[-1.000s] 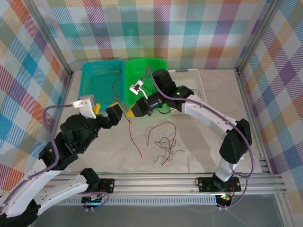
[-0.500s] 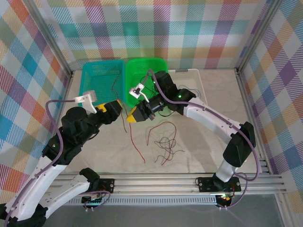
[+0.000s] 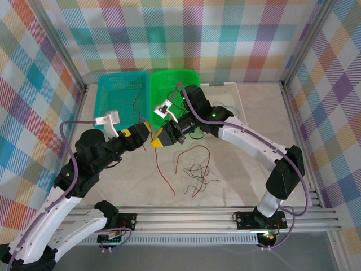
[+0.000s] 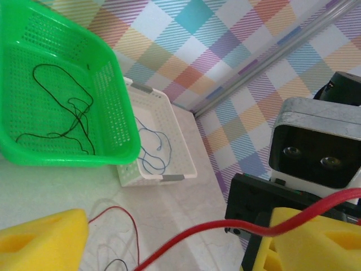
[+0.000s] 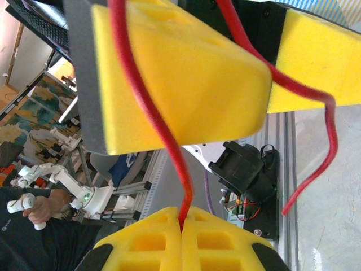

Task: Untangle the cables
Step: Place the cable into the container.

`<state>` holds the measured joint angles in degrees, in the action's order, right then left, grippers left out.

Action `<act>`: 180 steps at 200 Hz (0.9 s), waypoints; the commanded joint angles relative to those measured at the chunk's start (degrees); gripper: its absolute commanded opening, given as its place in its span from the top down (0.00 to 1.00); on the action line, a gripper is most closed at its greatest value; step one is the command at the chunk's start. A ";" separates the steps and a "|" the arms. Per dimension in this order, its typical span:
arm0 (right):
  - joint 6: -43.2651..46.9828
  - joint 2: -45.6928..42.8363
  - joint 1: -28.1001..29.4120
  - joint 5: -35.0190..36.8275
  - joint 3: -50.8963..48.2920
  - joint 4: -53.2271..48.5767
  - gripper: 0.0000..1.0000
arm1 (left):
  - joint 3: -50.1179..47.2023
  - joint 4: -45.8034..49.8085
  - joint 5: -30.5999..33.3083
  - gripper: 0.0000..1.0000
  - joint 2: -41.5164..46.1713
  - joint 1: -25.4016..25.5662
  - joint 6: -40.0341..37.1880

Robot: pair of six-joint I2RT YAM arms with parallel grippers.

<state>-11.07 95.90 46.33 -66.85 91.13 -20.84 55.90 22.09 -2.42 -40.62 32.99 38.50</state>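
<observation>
My right gripper is shut on one end of a long red cable that hangs down to the table. In the right wrist view its yellow fingertips pinch that red cable. My left gripper is open just left of it, and its two yellow fingers stand on either side of the same red cable, which lies across the right finger. A loose tangle of red, black and brownish cables lies on the table in front of both grippers.
Three baskets stand at the back. The teal basket holds a red wire, the green basket a black wire, the white basket a blue wire. The aluminium frame rail runs along the near edge.
My left gripper has swung right to the right gripper, its jaws narrowing a little, and now straddles the red cable. The right gripper shifted slightly and kept its grip.
</observation>
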 commanded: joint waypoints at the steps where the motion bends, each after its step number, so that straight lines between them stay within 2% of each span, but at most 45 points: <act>1: 1.24 0.62 0.52 -2.65 -0.24 1.14 1.00 | -0.97 -2.34 -2.73 0.24 0.54 -0.56 0.73; 16: 1.27 0.30 0.43 -2.89 -0.40 1.21 1.00 | -1.27 -2.66 -2.55 0.31 0.80 -0.65 0.87; 34: 1.09 -0.09 0.34 -2.99 -0.78 1.30 1.00 | -1.58 -2.92 -2.21 0.45 1.20 -0.74 1.00; 74: 0.24 0.16 0.30 -3.68 -1.36 1.90 1.00 | -2.58 -4.24 -2.02 0.65 1.69 -0.83 1.26; 121: -0.33 -0.67 -0.23 -3.08 -3.01 2.54 1.00 | -3.29 -4.22 -1.14 1.00 2.72 -1.09 0.88; 162: -1.86 -3.37 -2.30 2.09 -5.74 3.48 1.00 | -3.29 -0.95 3.16 1.00 3.47 -1.35 -1.28; 170: -2.74 -4.43 -3.21 4.49 -6.84 4.12 0.89 | -3.12 0.92 5.45 1.00 2.91 -1.43 -1.90; 180: -3.94 -6.07 -4.46 6.51 -8.73 5.63 0.83 | -3.38 2.49 8.05 1.00 1.92 -2.05 -2.35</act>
<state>-13.13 94.48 44.47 -64.42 85.58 -17.58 52.73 21.63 -2.33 -38.04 32.82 38.33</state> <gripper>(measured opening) 0.113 0.052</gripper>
